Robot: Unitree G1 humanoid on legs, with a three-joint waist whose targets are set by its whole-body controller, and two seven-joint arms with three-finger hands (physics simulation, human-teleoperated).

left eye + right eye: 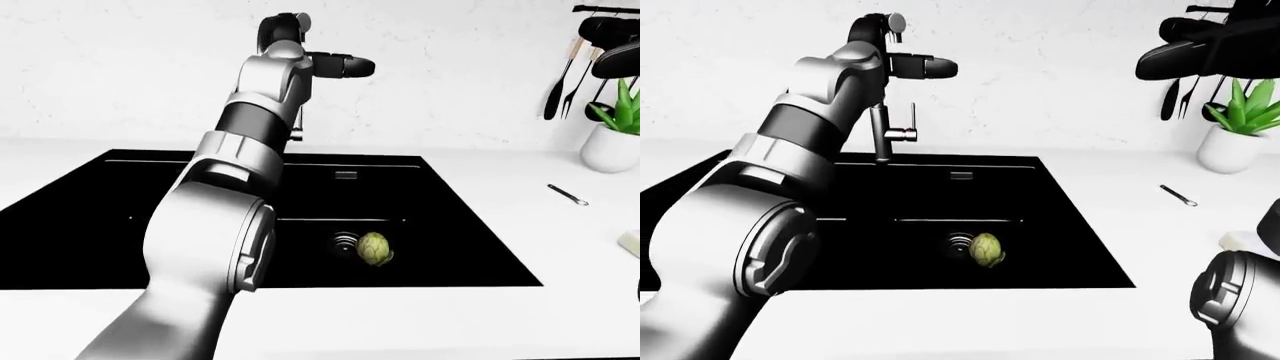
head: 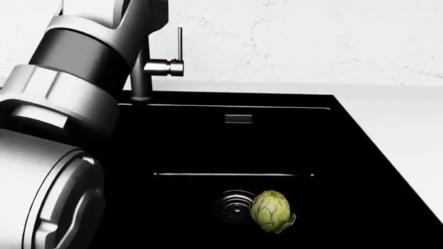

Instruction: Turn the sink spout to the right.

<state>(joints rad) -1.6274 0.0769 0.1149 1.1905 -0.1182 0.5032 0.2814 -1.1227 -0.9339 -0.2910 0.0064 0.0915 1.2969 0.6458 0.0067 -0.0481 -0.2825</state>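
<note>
No readable labels that I can find, black sink (image 1: 1080,225) at centre frame holding one artichoke (image 1: 986,250) beside the drain (image 1: 958,242), spout (image 1: 868,30) upper left, my left hand (image 1: 925,67) there, finger state I cannot tell, potted plant (image 1: 1232,127) at right.

The left arm (image 1: 215,225) is built of rounded silver-grey shells, split by a black band (image 1: 244,120) below the wrist. Its elbow housing (image 1: 770,251) shows a round cap edged by a dark ring. The left hand (image 1: 902,64) is black, with dark blunt fingers (image 1: 940,68).
</note>
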